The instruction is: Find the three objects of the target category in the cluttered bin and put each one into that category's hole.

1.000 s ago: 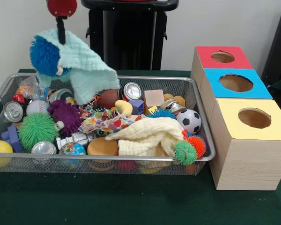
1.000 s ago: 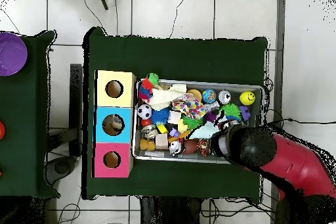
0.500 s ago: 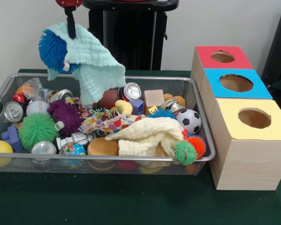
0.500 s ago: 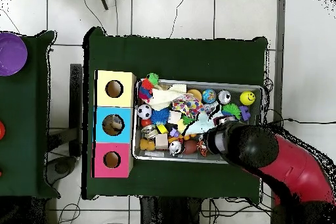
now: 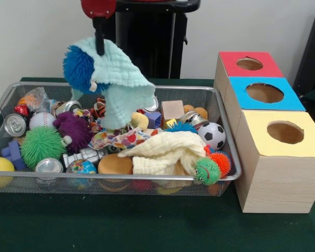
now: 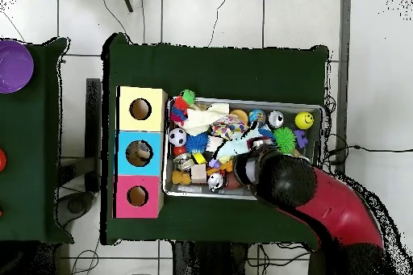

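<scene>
While the gripper (image 5: pixel 100 44) pinches the mint cloth (image 5: pixel 115 79) and a blue fuzzy ball (image 5: pixel 79 68) above the cluttered bin (image 5: pixel 220 113), you should expect limp, light fabric; hold near its bunched top.

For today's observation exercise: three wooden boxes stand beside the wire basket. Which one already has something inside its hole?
The blue-topped box, the middle of the three: the overhead view shows an object in its hole, while the others' holes look dark and empty.
</scene>
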Motion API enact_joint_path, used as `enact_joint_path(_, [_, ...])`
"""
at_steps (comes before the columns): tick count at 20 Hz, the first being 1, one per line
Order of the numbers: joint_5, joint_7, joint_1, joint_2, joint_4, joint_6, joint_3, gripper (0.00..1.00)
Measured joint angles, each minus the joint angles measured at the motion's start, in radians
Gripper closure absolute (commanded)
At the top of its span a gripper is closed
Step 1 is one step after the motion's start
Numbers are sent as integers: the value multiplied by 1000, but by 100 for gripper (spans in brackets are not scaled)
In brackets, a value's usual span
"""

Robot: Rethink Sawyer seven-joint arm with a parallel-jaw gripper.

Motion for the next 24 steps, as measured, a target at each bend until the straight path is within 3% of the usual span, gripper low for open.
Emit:
enact_joint_path(6, [29,0,40,38,31,-95,-6,100])
enact_joint_path(7, [29,0,65,58,31,-106,-18,0])
enact_joint_path(17, [35,0,75,74,31,-105,-30,0])
enact_joint_path(24, [31,0,-15,99,25,-106,-31,0])
